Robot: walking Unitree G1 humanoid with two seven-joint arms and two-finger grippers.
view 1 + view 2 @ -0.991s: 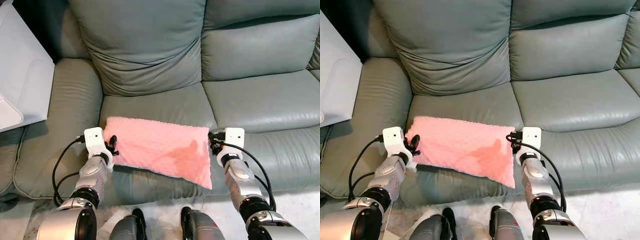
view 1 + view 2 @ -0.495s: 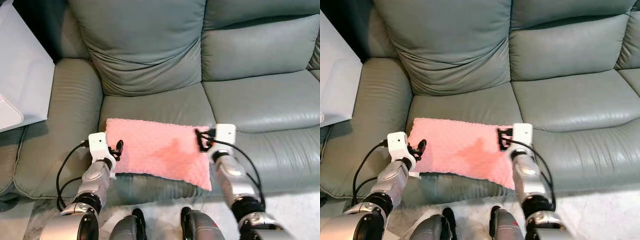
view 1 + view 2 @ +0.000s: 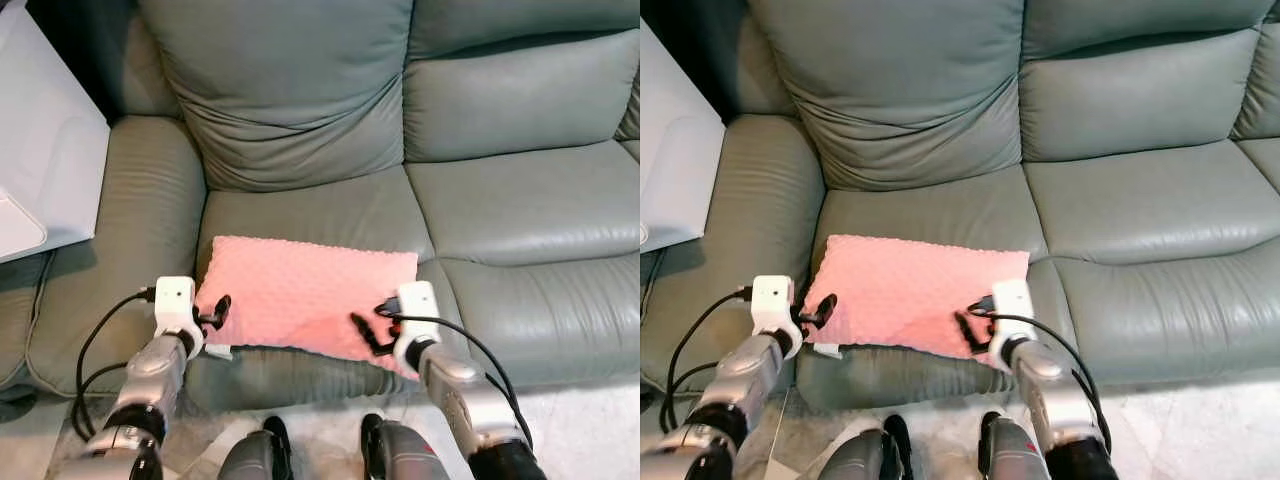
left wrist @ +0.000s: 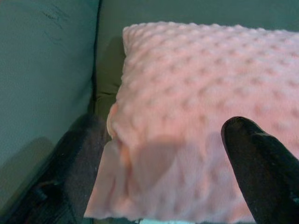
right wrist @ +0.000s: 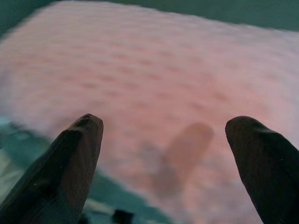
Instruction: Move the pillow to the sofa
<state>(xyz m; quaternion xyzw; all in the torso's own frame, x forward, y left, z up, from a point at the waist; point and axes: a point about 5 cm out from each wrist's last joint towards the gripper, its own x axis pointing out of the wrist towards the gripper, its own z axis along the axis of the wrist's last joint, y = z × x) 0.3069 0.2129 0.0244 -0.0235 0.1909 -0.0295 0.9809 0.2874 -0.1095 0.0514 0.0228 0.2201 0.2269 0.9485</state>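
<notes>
A pink dimpled pillow (image 3: 305, 292) lies flat on the left seat of the grey-green leather sofa (image 3: 500, 200), its front edge near the seat's lip. My left gripper (image 3: 217, 310) is open at the pillow's near left corner, the corner just ahead of its fingers (image 4: 261, 163). Hovering over the pillow's front right part, my right gripper (image 3: 366, 331) is open too, its fingers (image 5: 70, 158) spread wide above the pink fabric (image 5: 154, 70) and holding nothing.
The sofa's left armrest (image 3: 140, 220) runs beside the pillow. A white slab-like object (image 3: 40, 160) stands left of the sofa. Puffy back cushions (image 3: 290, 90) rise behind the seat. My black feet (image 3: 270, 445) stand on pale floor at the sofa's front.
Both grippers have drawn back toward me. The right one swung left from the pillow's right edge to over its front part. The left one dropped back off the left edge. The pillow rests flat.
</notes>
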